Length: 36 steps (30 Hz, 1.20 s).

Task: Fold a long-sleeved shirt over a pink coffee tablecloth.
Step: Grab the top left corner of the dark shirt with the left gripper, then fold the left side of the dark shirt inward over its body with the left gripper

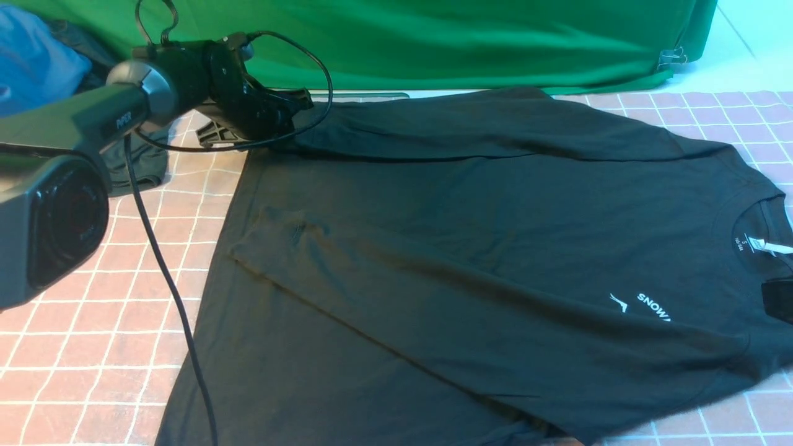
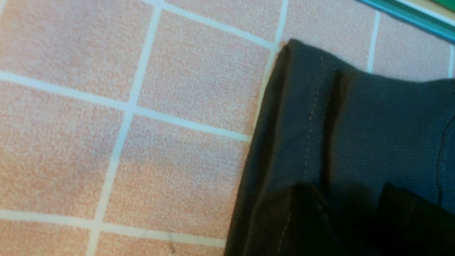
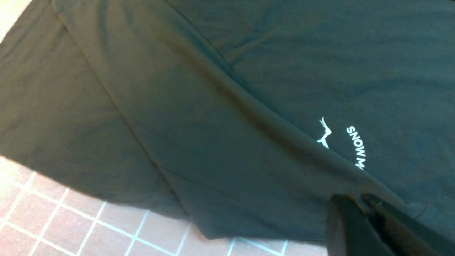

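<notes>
From the front, the big black cotton long-sleeved shirt point(image 1: 433, 248) lies flat on the pink tablecloth with thin white squares point(image 1: 93, 347), its neck to the right. The far sleeve point(image 1: 471, 127) and the near sleeve point(image 1: 384, 279) both look laid in over the body. So I think the first folds are done, and the body is left to fold. The left hand point(image 1: 288, 106) sits at the shirt's far left corner. The right hand point(image 1: 779, 300) peeks in by the collar. In the left wrist view, the left hand point(image 2: 348, 190) is over a stitched shirt corner; gripping or not, I cannot tell. In the right wrist view, the right hand point(image 3: 357, 199) is pressed together, high over the shirt near the white print point(image 3: 355, 147).
</notes>
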Motion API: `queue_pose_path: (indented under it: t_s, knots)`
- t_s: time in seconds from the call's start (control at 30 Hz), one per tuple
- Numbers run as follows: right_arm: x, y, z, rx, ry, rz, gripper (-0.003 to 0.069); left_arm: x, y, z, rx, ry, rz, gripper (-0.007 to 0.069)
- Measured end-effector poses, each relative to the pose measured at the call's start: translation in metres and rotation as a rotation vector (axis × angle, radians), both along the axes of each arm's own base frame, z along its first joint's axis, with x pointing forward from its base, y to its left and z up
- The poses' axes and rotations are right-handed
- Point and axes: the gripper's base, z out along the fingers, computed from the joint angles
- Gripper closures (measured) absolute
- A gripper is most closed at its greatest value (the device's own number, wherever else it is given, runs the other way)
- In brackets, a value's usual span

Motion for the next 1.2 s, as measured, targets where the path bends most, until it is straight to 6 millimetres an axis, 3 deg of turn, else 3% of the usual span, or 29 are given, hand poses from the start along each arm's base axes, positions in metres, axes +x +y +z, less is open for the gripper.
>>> queue_pose_path:
  t_s: [0.13, 0.2, 0.4, 0.53, 1.2]
  knots:
    - [0.000, 0.000, 0.000, 0.000, 0.000, 0.000, 0.0578, -0.001, 0.000, -0.001, 0.031, 0.006, -0.043, 0.0571]
    - [0.000, 0.000, 0.000, 0.000, 0.000, 0.000, 0.0575, -0.001, 0.000, 0.000, 0.044, 0.003, -0.059, 0.0598]
    - [0.000, 0.000, 0.000, 0.000, 0.000, 0.000, 0.0568, -0.003, 0.000, 0.014, 0.046, -0.011, -0.065, 0.0598]
    - [0.000, 0.000, 0.000, 0.000, 0.000, 0.000, 0.0568, -0.008, 0.000, 0.035, 0.042, -0.020, -0.069, 0.0597]
    - [0.000, 0.000, 0.000, -0.001, 0.000, 0.001, 0.0568, -0.055, 0.002, 0.110, 0.057, 0.159, -0.112, 0.0597]
